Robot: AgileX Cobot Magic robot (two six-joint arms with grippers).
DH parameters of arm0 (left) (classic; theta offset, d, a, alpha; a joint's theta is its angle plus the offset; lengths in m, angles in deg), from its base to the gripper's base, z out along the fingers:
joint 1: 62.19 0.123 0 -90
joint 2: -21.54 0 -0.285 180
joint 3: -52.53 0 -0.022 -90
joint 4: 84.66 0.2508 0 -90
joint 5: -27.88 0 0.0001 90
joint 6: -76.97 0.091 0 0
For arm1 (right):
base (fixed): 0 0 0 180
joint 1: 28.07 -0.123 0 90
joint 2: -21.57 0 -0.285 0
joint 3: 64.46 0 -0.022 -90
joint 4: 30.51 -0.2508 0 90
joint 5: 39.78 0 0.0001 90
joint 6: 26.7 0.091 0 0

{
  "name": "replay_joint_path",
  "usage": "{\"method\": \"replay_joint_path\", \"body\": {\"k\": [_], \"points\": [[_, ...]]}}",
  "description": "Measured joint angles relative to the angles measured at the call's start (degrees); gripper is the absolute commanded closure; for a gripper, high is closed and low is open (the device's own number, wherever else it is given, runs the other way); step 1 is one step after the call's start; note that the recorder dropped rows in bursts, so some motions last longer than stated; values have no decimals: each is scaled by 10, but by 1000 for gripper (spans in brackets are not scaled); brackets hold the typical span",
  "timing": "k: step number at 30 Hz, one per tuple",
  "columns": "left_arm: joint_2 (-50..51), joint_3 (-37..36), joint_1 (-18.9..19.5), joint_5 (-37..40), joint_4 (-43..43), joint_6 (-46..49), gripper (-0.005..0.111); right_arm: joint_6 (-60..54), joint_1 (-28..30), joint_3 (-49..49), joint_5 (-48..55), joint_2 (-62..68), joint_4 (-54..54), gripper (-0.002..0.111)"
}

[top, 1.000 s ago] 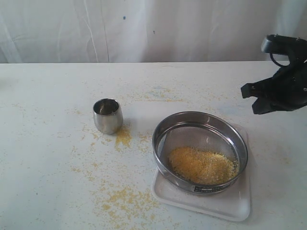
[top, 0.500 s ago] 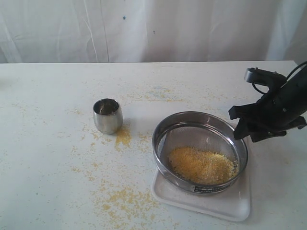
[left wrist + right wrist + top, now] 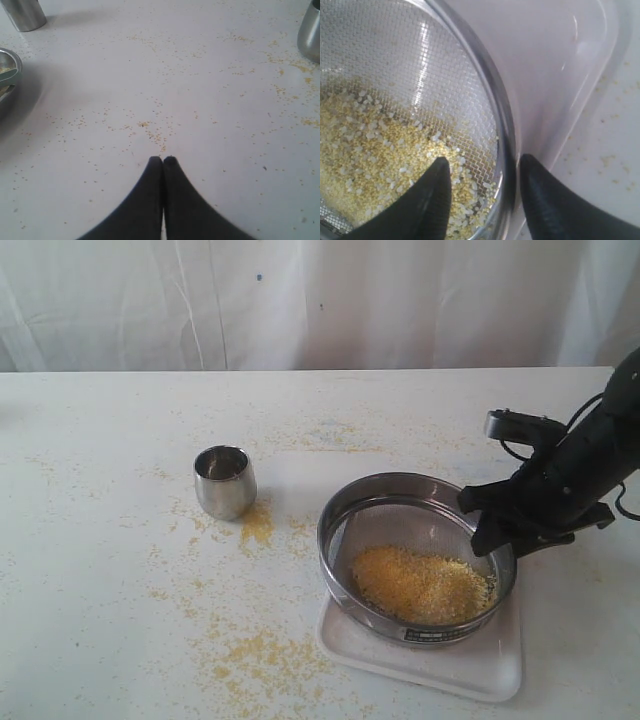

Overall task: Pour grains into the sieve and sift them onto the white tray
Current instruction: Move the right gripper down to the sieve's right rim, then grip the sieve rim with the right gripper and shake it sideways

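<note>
The black right gripper (image 3: pixel 484 160), jaws apart astride the rim of the wide round steel mesh sieve (image 3: pixel 400 480), which holds the fine yellow grains (image 3: pixel 420 585) and sits on the flat white rectangular tray (image 3: pixel 480 670), should clamp squarely, then shake gently and level.

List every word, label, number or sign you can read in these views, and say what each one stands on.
Dark label on the front rim of the sieve: pale marks show on it, but they are too small and blurred to read.
Steel cup, white tray, tabletop and backdrop: no text visible in any view.
</note>
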Motion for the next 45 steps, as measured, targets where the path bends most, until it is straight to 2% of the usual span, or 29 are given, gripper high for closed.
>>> {"method": "replay_joint_path", "body": {"k": [17, 20, 24, 27, 37, 45], "points": [[0, 0, 0, 0, 0, 0, 107, 13, 0, 2, -9, 12, 18, 70], [0, 0, 0, 0, 0, 0, 107, 15, 0, 6, -16, 17, 18, 77], [0, 0, 0, 0, 0, 0, 107, 19, 0, 6, -18, 19, 18, 95], [0, 0, 0, 0, 0, 0, 107, 25, 0, 7, -18, 21, 19, 103], [0, 0, 0, 0, 0, 0, 107, 75, 0, 8, -53, 14, 80, 108], [0, 0, 0, 0, 0, 0, 107, 88, 0, -5, -99, 5, 93, 108]]}}
